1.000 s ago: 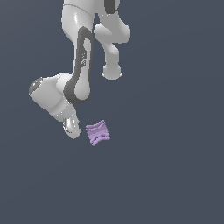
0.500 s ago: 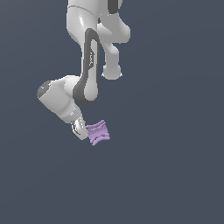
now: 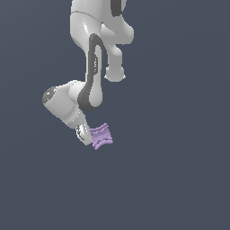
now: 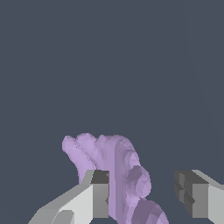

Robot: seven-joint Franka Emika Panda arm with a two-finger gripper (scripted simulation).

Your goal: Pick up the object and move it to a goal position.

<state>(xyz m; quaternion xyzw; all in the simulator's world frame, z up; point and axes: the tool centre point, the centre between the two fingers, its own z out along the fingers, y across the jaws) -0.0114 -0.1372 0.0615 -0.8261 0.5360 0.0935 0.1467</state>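
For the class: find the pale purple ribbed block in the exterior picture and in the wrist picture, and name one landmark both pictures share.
Exterior view: the purple block lies just below the middle, on the exterior view's right of the gripper, which is at its edge.
Wrist view: the block fills the lower middle, between the two open fingers, close to one and apart from the other.
Shared landmark: the pale gripper beside the block.

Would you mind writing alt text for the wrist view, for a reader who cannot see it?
A pale purple ribbed block sits between the open jaws of a robot gripper, close against one finger with a clear gap to the other. Behind them is only a plain dark grey background.
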